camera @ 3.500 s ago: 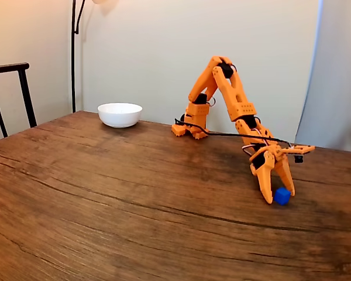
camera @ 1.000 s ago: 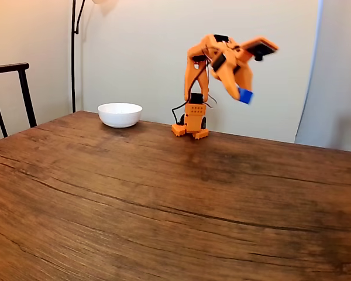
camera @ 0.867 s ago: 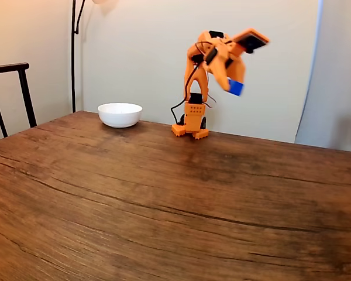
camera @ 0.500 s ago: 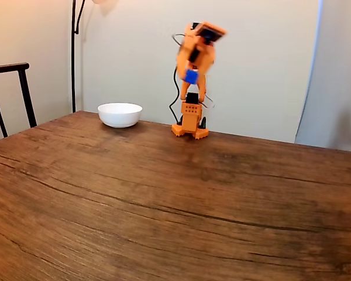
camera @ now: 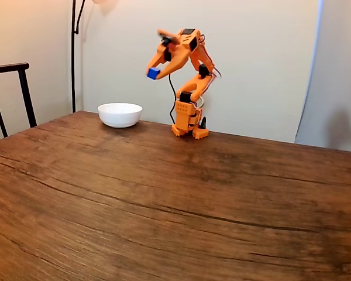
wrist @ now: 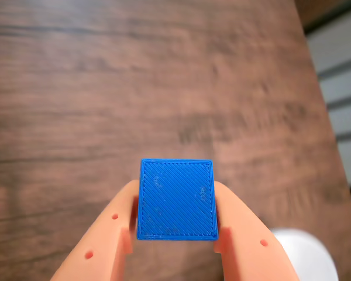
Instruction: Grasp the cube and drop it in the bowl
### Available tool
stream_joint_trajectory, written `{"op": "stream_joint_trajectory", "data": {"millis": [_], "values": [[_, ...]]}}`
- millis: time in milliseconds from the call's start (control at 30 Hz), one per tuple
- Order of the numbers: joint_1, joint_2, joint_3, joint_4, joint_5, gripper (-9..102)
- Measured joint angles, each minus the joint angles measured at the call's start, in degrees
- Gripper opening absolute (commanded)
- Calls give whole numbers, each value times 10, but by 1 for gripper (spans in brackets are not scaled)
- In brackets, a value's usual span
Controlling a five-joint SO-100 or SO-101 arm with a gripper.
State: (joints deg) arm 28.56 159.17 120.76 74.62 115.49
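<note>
The gripper (wrist: 176, 234) is clamped on the blue cube (wrist: 176, 199), one orange finger (wrist: 105, 246) pressed flat to each side face; in the wrist view the cube sits square between them, its upper face fully exposed. In the fixed view the cube (camera: 154, 73) is held high in the air at the end of the orange arm (camera: 187, 58), above and to the right of the white bowl (camera: 120, 115), not yet over its rim. The bowl stands on the wooden tabletop (camera: 164, 199) near the arm's base; in the wrist view a part of the bowl (wrist: 307, 257) shows at the lower right, offset from the cube.

Assessment of the cube: fine layered lines on its face suggest printed plastic, so it is judged rigid, light and not fragile. The flat parallel side faces are the proper place to hold it, as is done here; the ribbed surface should offer fair friction. Being light, it may bounce on the glossy bowl when released, so a release over the bowl's centre is advisable.
</note>
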Motion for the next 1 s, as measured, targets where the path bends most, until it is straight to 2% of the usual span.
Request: {"op": "stream_joint_trajectory", "data": {"millis": [167,433,800,1000], "values": [[129,80,47,39,-2,8],[304,108,103,21,5,8],[496,99,241,-231,-1,8],[578,98,352,-314,-1,8]]}}
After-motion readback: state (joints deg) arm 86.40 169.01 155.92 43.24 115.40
